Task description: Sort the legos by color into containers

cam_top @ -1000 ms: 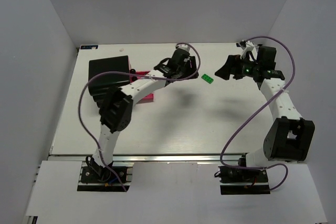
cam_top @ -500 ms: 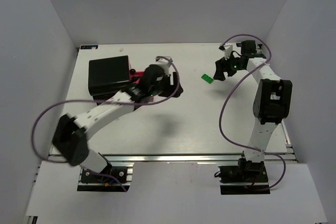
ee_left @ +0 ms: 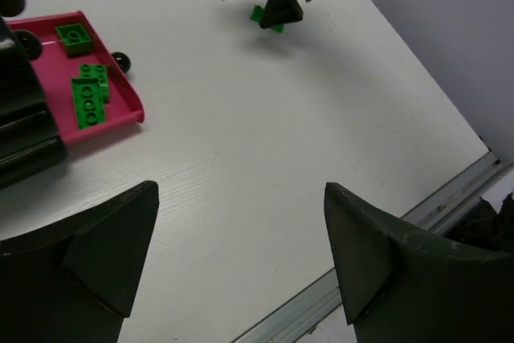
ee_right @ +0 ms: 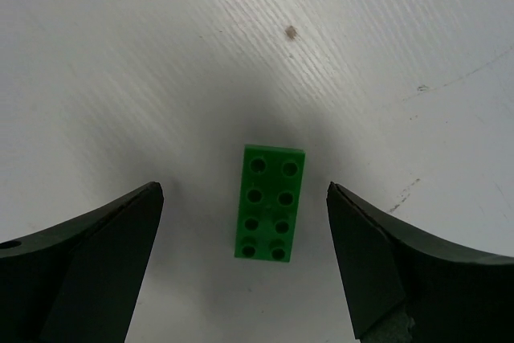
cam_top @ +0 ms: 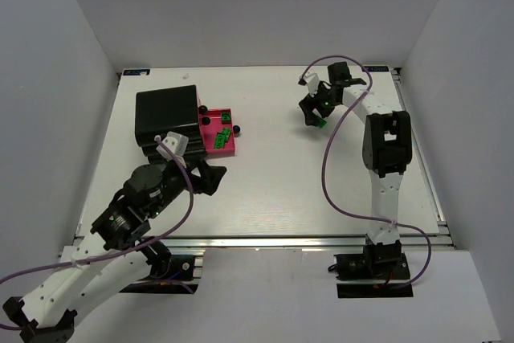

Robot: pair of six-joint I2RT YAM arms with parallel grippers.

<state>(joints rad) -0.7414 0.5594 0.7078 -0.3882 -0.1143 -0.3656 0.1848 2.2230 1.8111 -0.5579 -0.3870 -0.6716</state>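
You have green bricks (ee_left: 88, 94) lying in the pink box (cam_top: 227, 149). One green brick (ee_right: 269, 202) lies loose on the table (cam_top: 281, 182), between your right gripper (ee_right: 243, 190) fingers, jaws apart, not gripped. Left gripper (ee_left: 241, 190) is spread and empty. The sort looks nearly finished

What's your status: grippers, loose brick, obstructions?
Left gripper open, empty. Right gripper open over green brick on table. Green bricks in pink box. Nothing beside brick.

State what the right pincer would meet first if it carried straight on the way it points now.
The right pincer, open, points down at a green lego lying flat on the table; it would likely meet that brick first, though its height above it is unclear.
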